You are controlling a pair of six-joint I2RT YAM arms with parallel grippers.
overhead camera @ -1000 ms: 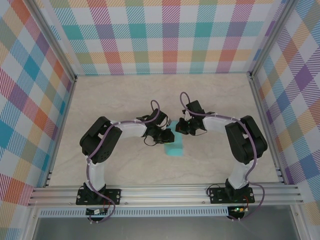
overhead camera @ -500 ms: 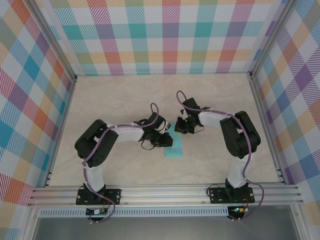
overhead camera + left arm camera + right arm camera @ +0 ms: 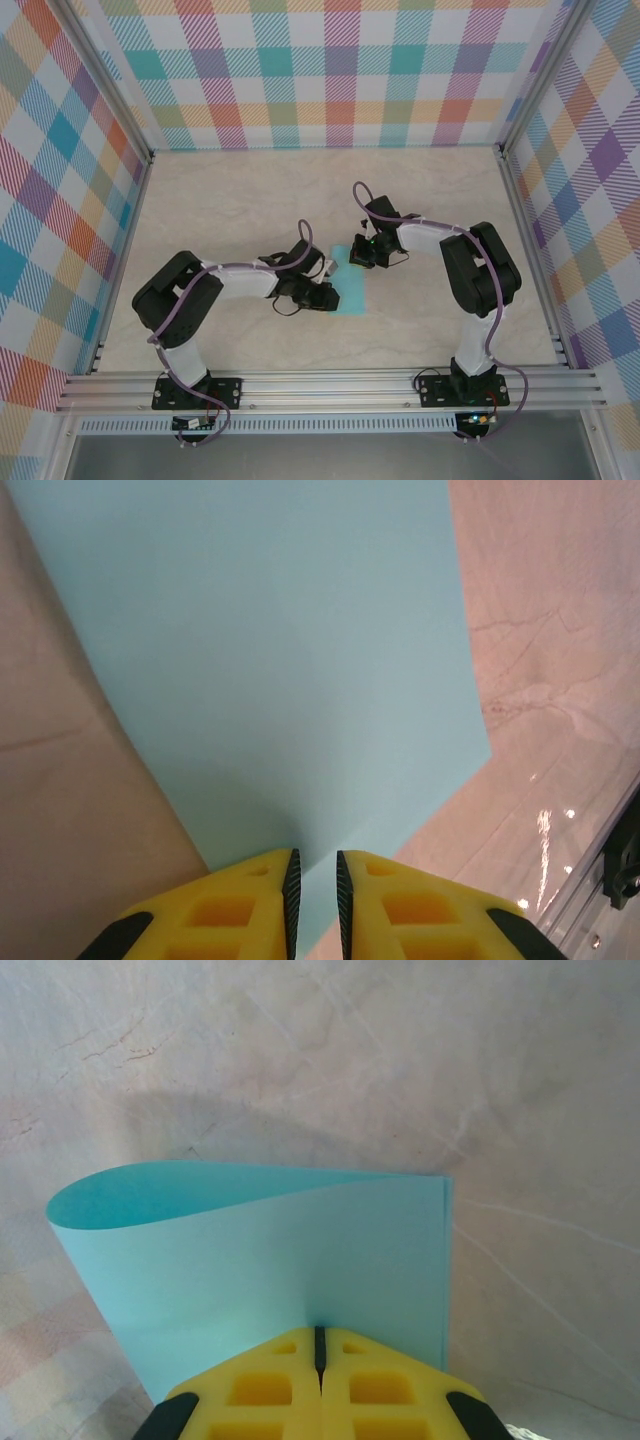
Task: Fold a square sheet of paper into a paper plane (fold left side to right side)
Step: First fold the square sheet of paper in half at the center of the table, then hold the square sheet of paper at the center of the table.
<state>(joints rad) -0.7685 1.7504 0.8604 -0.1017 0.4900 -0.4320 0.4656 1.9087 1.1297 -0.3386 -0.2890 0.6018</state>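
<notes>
The thin, light turquoise square sheet of paper (image 3: pixel 351 293) lies near the middle of the pale marbled bench (image 3: pixel 220 200), bent over in a loose loop. The right claw (image 3: pixel 320 1336) is closed, pressing down on the sheet's far end. The left claw (image 3: pixel 314 868) sits at its left edge, fingers slightly parted.

I am driving a robot test cell here, a lab rig and no home or shop. The left arm (image 3: pixel 240 276) and right arm (image 3: pixel 480 270) are bolted to an aluminium rail (image 3: pixel 330 385) at the near edge of a pale stone-look table (image 3: pixel 250 190). Plaid panels (image 3: pixel 330 80) wall it in on three sides (bright checks, many colours), framed by metal posts (image 3: pixel 108 90).
</notes>
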